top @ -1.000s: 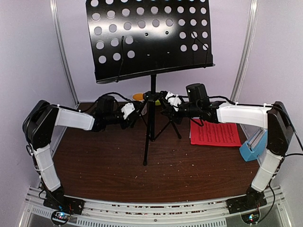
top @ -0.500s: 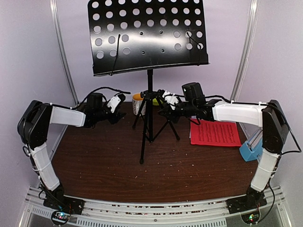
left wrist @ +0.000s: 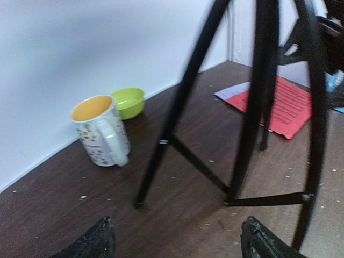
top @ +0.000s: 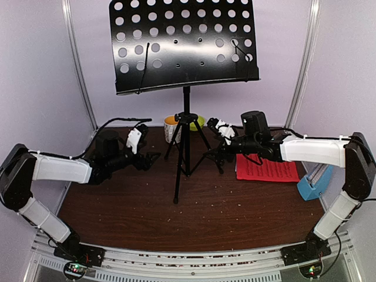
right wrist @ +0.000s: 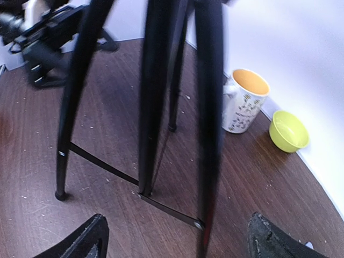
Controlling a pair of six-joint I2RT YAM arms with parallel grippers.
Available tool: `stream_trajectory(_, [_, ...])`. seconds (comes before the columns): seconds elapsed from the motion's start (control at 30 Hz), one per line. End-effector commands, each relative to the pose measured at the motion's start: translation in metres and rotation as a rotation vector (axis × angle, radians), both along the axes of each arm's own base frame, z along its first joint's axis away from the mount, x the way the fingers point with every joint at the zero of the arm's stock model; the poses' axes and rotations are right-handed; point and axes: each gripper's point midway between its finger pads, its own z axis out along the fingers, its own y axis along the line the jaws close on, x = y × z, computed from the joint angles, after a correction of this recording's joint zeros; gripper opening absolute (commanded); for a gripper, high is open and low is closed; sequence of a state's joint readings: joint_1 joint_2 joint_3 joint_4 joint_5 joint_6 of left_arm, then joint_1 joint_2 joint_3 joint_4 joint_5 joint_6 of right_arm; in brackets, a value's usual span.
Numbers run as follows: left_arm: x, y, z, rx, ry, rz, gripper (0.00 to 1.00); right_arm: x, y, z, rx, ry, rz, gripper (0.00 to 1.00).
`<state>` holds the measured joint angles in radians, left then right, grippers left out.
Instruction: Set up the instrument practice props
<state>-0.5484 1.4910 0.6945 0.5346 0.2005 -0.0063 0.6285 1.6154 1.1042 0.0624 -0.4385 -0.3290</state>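
The black music stand (top: 184, 117) stands upright on its spread tripod at mid-table, its perforated desk (top: 185, 44) up high. My left gripper (top: 150, 159) hangs open left of the legs, touching nothing. My right gripper (top: 215, 154) is open just right of them, also free. In the left wrist view the tripod legs (left wrist: 177, 113) rise beyond my empty left gripper (left wrist: 177, 244). The right wrist view shows the legs (right wrist: 156, 107) close ahead of my open right gripper (right wrist: 180, 239). Red sheet-music pages (top: 267, 168) lie flat at the right, a pale page (left wrist: 234, 91) under them. The light-blue open box lies at the right edge.
A white-and-orange mug (top: 171, 128) and a small green bowl (top: 197, 122) sit against the back wall behind the tripod. Both also show in the wrist views, the mug (left wrist: 102, 131) beside the bowl (left wrist: 129, 102). Walls close the table on three sides.
Both grippers opened and let go of the stand, then drew back outward and down, the left first. The stand now rests upright by itself, slightly farther back.
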Motion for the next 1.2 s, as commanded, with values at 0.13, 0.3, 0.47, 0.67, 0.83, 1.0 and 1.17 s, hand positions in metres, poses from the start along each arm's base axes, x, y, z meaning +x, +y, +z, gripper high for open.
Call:
stream_trajectory(0.13, [-0.052, -0.065, -0.015, -0.121, 0.068, -0.131, 0.82, 0.027, -0.027, -0.031, -0.068, 0.071, -0.050, 0.86])
stream_trajectory(0.3, [-0.059, -0.091, -0.034, -0.181, 0.141, -0.176, 0.81, 0.033, -0.020, -0.046, -0.087, 0.122, 0.010, 0.81])
stream_trajectory(0.47, [-0.055, -0.111, -0.048, -0.193, 0.189, -0.189, 0.75, 0.032, -0.012, -0.063, -0.118, 0.167, 0.067, 0.75])
stream_trajectory(0.67, [-0.053, -0.118, -0.053, -0.197, 0.215, -0.191, 0.62, 0.042, -0.012, -0.079, -0.162, 0.181, 0.062, 0.61])
stream_trajectory(0.83, [-0.053, -0.115, -0.058, -0.185, 0.236, -0.175, 0.45, 0.049, -0.015, -0.079, -0.177, 0.156, 0.039, 0.38])
stream_trajectory(1.0, [-0.054, -0.107, -0.058, -0.177, 0.241, -0.141, 0.28, 0.047, -0.018, -0.078, -0.177, 0.143, 0.032, 0.18])
stream_trajectory(1.17, [-0.056, -0.097, -0.062, -0.151, 0.264, -0.105, 0.13, 0.045, -0.027, -0.081, -0.203, 0.155, -0.011, 0.02])
